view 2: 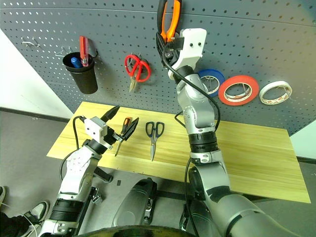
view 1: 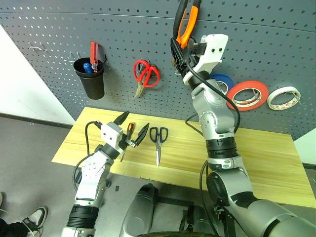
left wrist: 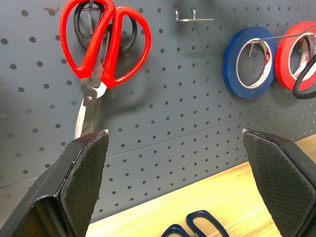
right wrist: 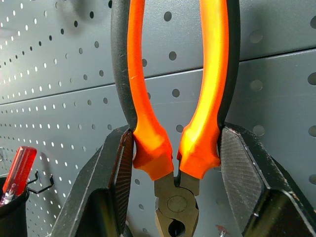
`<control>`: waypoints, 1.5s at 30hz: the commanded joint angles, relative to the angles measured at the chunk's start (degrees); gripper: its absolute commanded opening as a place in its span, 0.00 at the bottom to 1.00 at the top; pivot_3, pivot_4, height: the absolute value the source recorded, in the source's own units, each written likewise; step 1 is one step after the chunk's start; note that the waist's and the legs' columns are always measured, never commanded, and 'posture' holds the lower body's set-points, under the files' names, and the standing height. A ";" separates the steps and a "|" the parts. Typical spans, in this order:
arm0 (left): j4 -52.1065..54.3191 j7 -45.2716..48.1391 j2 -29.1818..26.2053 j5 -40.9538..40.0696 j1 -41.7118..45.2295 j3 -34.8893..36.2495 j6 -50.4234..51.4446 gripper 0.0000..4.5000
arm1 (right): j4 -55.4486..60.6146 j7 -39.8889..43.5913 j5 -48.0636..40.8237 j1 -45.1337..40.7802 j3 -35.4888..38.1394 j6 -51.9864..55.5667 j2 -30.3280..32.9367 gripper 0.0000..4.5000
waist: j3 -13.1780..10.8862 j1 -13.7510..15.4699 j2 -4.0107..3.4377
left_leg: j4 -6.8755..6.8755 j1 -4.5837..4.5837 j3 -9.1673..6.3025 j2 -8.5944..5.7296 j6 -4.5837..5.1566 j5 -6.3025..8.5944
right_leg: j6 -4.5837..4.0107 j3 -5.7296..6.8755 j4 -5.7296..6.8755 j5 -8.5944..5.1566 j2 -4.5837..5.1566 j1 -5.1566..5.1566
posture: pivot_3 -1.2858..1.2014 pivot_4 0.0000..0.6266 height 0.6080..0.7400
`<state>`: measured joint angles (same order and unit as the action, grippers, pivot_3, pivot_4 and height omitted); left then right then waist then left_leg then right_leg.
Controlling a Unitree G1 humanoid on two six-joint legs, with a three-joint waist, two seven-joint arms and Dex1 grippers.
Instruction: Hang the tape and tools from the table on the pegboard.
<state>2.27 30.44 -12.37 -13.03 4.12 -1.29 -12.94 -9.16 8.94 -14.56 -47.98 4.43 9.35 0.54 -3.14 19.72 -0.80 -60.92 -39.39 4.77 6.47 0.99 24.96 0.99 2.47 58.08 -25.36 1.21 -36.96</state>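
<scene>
My right gripper (view 1: 181, 48) is raised against the pegboard (view 1: 276, 44) and is shut on the orange-and-black pliers (right wrist: 175, 148). It grips them just above the joint, with the handles (view 1: 188, 19) pointing up. The red-orange tape (view 1: 248, 95) hangs on the pegboard to the right of that arm. The dark-handled scissors (view 1: 158, 140) lie on the table (view 1: 266, 163), blades toward the front edge. The small screwdriver (view 1: 129, 129) lies left of them. My left gripper (view 1: 134, 124) hovers open over the screwdriver, holding nothing.
Red-handled scissors (view 1: 146, 74) hang on the board. A black cup (view 1: 92, 79) with red and blue screwdrivers hangs to their left. A blue roll (view 1: 223, 80) and a pale roll (view 1: 284, 97) flank the tape. An empty wire hook (left wrist: 190, 16) sits between the red scissors and the blue roll.
</scene>
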 commanded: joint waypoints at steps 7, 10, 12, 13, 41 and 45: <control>0.79 -0.09 -0.11 0.17 0.72 0.50 -2.40 1.00 | 1.07 -0.88 0.58 -1.88 0.53 -0.76 0.66 0.49 | 0.00 0.02 0.00 | 0.00 0.00 0.00 0.00 0.00 0.00 | 0.00 0.00 0.00 0.00 0.01 0.00 | 0.68 0.15 0.16; 0.70 0.00 0.36 -0.37 0.70 0.65 -4.02 1.00 | 0.97 -1.46 0.95 -1.66 0.79 -0.23 0.96 0.49 | 0.00 0.02 0.00 | 0.00 0.00 0.00 0.00 0.00 0.00 | 0.00 0.00 0.00 0.00 0.01 0.00 | 0.68 0.15 0.16; 0.45 0.01 0.54 -0.47 0.82 0.69 -4.87 1.00 | 0.87 -1.82 1.09 -1.67 0.91 0.04 1.10 0.49 | 0.00 0.01 0.00 | 0.00 0.00 0.00 0.00 0.00 0.00 | 0.00 0.00 0.00 0.00 0.01 0.00 | 0.68 0.15 0.16; 0.22 0.05 0.51 -0.33 0.91 0.65 -5.30 1.00 | 0.82 -1.89 1.06 -1.71 0.96 0.08 1.15 0.49 | 0.00 0.01 0.00 | 0.00 0.00 0.01 0.00 0.00 0.00 | 0.00 0.00 0.00 0.00 0.01 0.00 | 0.68 0.15 0.16; -2.87 0.22 1.16 -0.93 2.16 0.97 -9.85 1.00 | 1.96 -3.40 1.24 0.24 2.04 1.81 3.80 0.49 | 0.00 0.10 0.00 | -0.01 -0.01 0.00 -0.01 -0.01 0.00 | 0.00 0.62 0.02 0.00 0.38 0.18 | 0.68 0.13 0.16; -2.95 0.22 1.13 -0.88 2.29 0.90 -9.68 1.00 | 2.60 -3.43 1.21 0.95 1.95 2.16 3.98 0.49 | 0.00 0.10 0.00 | -0.01 -0.01 -0.01 -0.01 -0.01 -0.01 | 0.00 0.64 0.01 0.00 0.39 0.21 | 0.68 0.13 0.16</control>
<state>-1.64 30.45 -11.03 -13.24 5.35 -0.93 -21.86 -9.42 6.02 -13.18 -46.52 4.99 11.87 3.72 -3.14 19.82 -0.80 -60.93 -39.39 4.76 6.45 0.98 24.96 0.99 3.12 58.09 -25.36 1.59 -36.74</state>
